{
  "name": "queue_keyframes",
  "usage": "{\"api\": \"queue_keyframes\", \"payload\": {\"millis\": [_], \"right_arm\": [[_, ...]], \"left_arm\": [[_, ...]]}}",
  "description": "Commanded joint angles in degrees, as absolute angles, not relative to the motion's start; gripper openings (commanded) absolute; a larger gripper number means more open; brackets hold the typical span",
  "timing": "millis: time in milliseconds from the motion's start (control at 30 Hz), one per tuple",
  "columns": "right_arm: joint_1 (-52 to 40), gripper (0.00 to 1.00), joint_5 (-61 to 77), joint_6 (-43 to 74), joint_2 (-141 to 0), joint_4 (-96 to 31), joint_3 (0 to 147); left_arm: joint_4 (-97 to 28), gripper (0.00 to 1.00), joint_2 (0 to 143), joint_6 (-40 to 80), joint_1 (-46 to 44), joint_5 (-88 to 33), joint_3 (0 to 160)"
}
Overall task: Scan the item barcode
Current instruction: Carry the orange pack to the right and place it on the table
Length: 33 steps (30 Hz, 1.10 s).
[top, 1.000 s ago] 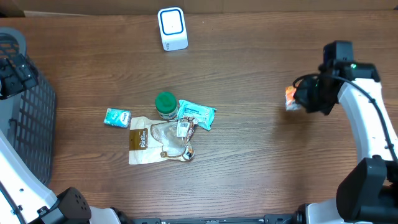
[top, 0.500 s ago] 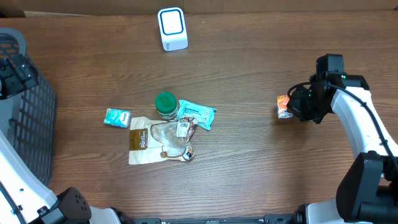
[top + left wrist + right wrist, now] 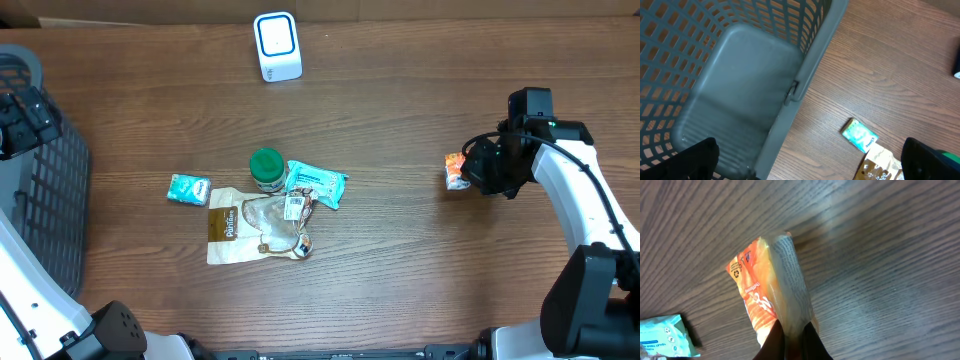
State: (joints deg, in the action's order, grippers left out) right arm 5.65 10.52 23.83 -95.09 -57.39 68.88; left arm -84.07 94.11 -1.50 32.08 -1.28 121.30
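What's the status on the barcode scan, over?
Right gripper shut on orange packet. Left gripper open over grey basket. Nothing lies between packet and white scanner.

Left edge crops basket [image 3: 60, 210]; orange packet [image 3: 752, 292] print illegible.

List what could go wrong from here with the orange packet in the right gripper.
1. The right gripper pinches the orange packet only by one thin edge, so it could slip or swing on the way.
2. The scanner stands far across the table, and no barcode shows in either view, so the code may end up facing away from it.
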Motion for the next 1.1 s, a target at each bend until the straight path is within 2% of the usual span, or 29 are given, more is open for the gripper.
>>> {"api": "queue_keyframes", "payload": {"millis": [0,267,700,1067], "right_arm": [[5.8,0.04,9.6,24.0,-94.4,-56.2,68.6],[6.6,0.04,9.1,24.5,-97.1,-55.8,68.6],[17.1,0.04,11.2,22.2,-100.1,-53.2,68.6],[17.6,0.04,11.0,22.0,-103.7,-52.5,68.6]], "left_arm": [[-84.0,1.0,94.4,-2.2,32.1,-1.1,122.0],[-84.0,1.0,94.4,-2.2,32.1,-1.1,122.0],[-84.0,1.0,94.4,-2.2,32.1,-1.1,122.0],[-84.0,1.0,94.4,-2.2,32.1,-1.1,122.0]]}}
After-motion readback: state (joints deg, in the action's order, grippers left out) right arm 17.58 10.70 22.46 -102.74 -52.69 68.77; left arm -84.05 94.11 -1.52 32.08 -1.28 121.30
